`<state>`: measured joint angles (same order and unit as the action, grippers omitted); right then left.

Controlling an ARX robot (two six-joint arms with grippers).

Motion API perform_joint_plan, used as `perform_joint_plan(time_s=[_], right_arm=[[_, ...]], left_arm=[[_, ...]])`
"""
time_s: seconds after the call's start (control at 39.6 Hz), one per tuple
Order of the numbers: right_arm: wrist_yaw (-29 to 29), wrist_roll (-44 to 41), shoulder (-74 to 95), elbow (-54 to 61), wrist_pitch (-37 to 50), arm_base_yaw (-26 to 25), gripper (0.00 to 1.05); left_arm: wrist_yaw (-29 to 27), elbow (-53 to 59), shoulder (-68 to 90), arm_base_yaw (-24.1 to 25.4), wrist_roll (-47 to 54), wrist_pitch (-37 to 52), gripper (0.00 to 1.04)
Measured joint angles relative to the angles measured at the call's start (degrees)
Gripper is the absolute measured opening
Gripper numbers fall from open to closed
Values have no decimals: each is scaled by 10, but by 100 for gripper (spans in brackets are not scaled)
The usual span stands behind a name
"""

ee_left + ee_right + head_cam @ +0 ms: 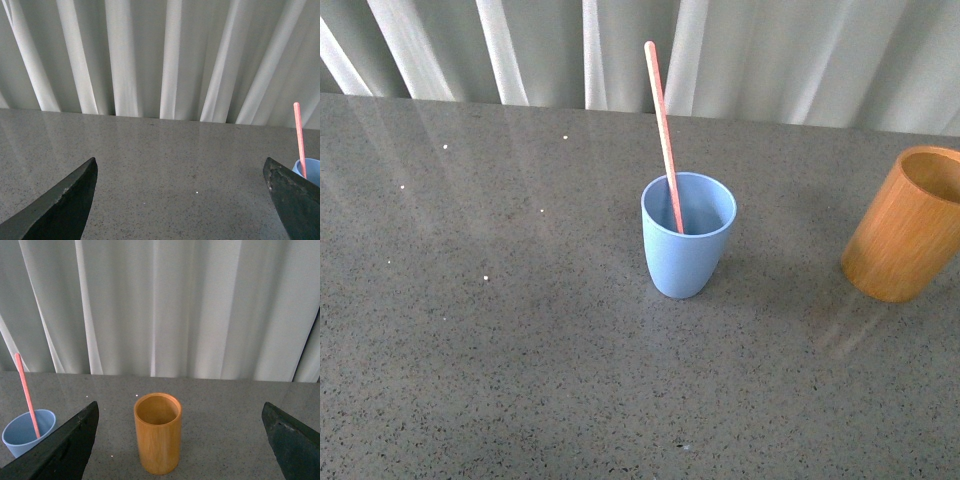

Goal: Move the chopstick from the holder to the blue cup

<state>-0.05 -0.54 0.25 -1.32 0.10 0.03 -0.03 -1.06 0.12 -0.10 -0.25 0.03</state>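
The chopstick (663,135) stands tilted inside the blue cup (687,236), mid-desk toward the far edge. The holder (903,225) sits well apart at the right edge. Left gripper (180,200) and right gripper (180,440) both gape wide, holding nothing.

Grey speckled stone-look table (500,350) — glossy, w/ faint curtain reflections toward the far edge. Blue cup (687,240) stands upright approx. at centre of the front view. Holder (908,225) stands at about 3 o'clock from the cup, well apart, cut by the frame edge — upright in the right wrist view. A few tiny white specks (485,279) lie at 9–10 o'clock from the cup.
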Motion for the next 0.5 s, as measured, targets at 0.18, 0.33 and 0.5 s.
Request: perform_joint_plan(time_s=[0.18,0.33,0.5], right_arm=[[0,0,0,0,0,0,95],[0,0,0,0,0,0,95],[0,0,0,0,0,0,95]], left_arm=[[0,0,0,0,0,0,98],[0,0,0,0,0,0,98],[0,0,0,0,0,0,98]])
